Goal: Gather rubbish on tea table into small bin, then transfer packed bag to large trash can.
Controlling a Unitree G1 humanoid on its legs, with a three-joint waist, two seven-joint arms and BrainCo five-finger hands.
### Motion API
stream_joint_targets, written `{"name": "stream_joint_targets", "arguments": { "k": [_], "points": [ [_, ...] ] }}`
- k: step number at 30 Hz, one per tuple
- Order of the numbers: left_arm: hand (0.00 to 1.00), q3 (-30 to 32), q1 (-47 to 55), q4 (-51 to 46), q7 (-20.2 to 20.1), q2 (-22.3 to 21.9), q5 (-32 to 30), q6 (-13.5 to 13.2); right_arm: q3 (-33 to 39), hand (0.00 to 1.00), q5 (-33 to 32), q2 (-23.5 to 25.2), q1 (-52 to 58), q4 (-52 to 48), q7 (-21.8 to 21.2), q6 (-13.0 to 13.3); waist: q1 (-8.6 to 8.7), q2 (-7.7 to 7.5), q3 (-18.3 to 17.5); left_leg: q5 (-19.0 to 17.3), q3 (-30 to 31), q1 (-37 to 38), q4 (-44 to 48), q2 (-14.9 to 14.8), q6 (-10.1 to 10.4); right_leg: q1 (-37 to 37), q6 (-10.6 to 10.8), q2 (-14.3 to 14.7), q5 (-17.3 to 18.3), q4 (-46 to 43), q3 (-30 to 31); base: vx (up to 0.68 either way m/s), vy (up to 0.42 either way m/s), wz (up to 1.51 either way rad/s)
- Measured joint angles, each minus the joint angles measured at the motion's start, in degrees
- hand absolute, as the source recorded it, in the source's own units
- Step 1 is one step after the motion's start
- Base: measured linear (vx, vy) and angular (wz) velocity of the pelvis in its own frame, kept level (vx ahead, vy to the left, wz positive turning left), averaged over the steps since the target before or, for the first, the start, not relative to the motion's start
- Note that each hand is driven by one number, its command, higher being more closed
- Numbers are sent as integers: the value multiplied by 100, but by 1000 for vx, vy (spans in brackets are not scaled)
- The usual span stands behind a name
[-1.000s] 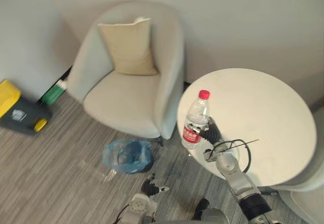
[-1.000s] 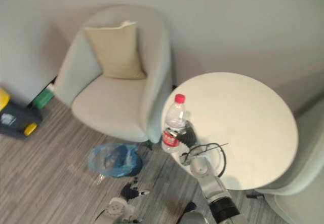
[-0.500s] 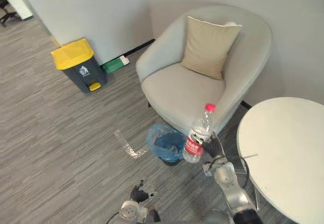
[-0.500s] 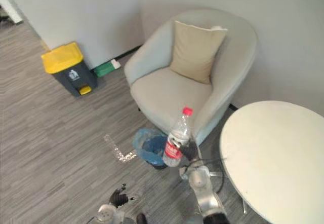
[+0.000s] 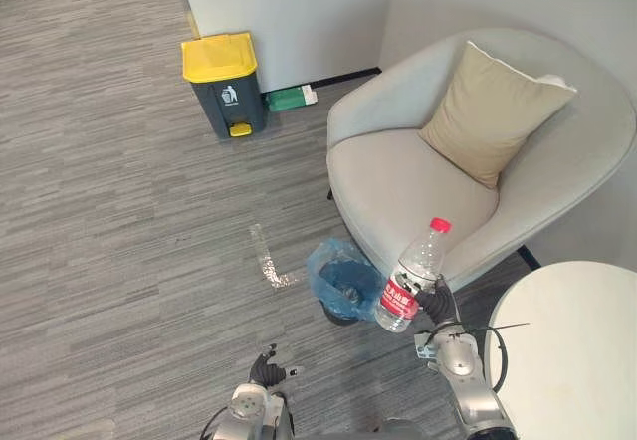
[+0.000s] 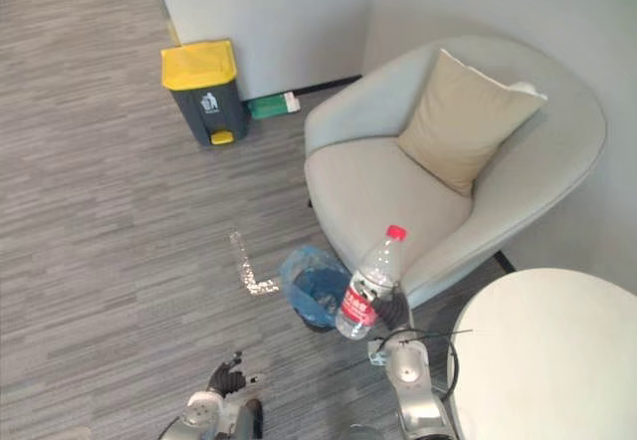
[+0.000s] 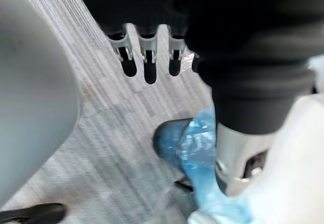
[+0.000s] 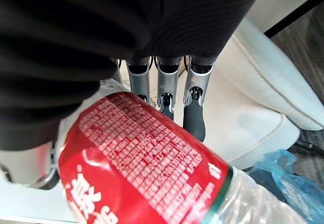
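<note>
The plastic bottle point(image 5: 410, 283) is held cap-up by the right hand point(image 5: 432, 303), its fingers point(image 8: 195, 102) curled round the red label, beside the blue-bagged small bin point(image 5: 341, 279) and off the white surface point(image 5: 572, 360). The left hand point(image 5: 264, 368) is seen low, fingers point(image 7: 147, 57) relaxed.

A pale grey upholstered tub armchair point(image 5: 408, 176) stands on the grey striped carpet floor point(image 5: 109, 251) by the light wall point(image 5: 299, 2). A beige square cushion point(image 5: 493, 111) leans against its backrest. A flat green box point(image 5: 287, 99) lies at the wall's foot. A silvery L-shaped tape mark point(image 5: 267, 263) sits near the armchair.
</note>
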State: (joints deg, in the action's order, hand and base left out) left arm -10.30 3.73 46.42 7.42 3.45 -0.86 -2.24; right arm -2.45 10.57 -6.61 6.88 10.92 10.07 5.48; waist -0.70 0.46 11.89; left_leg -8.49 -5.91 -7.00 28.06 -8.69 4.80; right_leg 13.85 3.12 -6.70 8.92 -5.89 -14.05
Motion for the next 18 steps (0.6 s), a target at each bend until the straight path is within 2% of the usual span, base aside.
{"name": "stream_joint_targets", "arguments": {
  "k": [3,4,5,6,7,8,9,12,14,16,17,18],
  "points": [
    [0,35,16,11,0,-18,-3,18,8,100,-1,-11,53,-175,2,24,31,111,28,23,5,-8,-95,-4,22,-69,4,14,-2,193,225,18,8,-32],
    [0,39,2,-1,-2,-20,-8,16,8,100,0,-11,61,-135,3,21,31,128,47,82,32,-167,175,-2,50,-57,4,0,-2,315,333,0,11,-32],
    [0,41,-21,-33,-1,-16,-12,8,-2,100,0,36,70,-91,4,-13,25,83,101,-69,54,-362,343,39,128,-24,37,-59,-24,373,398,-8,30,-35],
    [0,30,-13,-41,-4,-41,-15,2,-23,100,2,5,71,-89,7,-36,17,166,78,-178,119,-299,-117,74,222,-62,73,-28,-51,364,484,14,78,-49],
    [0,5,59,-48,-5,-97,-16,20,4,100,5,-69,73,-98,34,-38,33,380,2,234,201,-194,-748,30,170,-172,84,104,-53,361,629,14,97,-58],
    [0,8,112,-21,-5,-77,-17,28,-5,100,7,-50,49,-71,62,-75,33,391,-7,175,133,-24,-939,18,186,-187,120,115,-39,371,786,46,102,-60],
    [0,8,142,-31,-5,-54,-20,30,-10,100,9,-19,50,-74,73,-75,32,388,-6,201,43,86,-1149,45,222,-246,137,69,-49,343,876,-7,69,-54],
    [0,24,136,-46,7,61,-20,21,-222,100,31,-3,60,-69,72,-88,-5,203,-18,375,-327,343,-1702,173,197,-605,226,-103,-10,142,1248,-26,64,-59],
    [0,23,145,-15,6,123,-20,22,-358,100,74,5,56,-51,37,-88,-10,79,-42,409,-560,670,-2122,400,119,-847,377,-325,214,-334,1526,10,88,-70],
    [0,2,147,30,5,114,-20,21,-397,100,81,-14,48,72,-10,-88,3,37,-12,375,-526,982,-2472,558,97,-1197,459,-394,277,-1114,1745,9,97,-67],
    [0,-39,158,60,7,140,-19,19,-408,100,91,-16,67,166,-30,-137,5,64,-13,393,-529,1172,-2608,624,41,-1570,474,-402,272,-1973,1795,-3,98,-45],
    [0,-54,161,103,6,188,-18,16,-442,100,112,1,118,166,-33,-154,54,22,3,347,-525,1286,-2605,675,-28,-1838,608,-453,188,-2686,1777,9,91,-25]
  ]
}}
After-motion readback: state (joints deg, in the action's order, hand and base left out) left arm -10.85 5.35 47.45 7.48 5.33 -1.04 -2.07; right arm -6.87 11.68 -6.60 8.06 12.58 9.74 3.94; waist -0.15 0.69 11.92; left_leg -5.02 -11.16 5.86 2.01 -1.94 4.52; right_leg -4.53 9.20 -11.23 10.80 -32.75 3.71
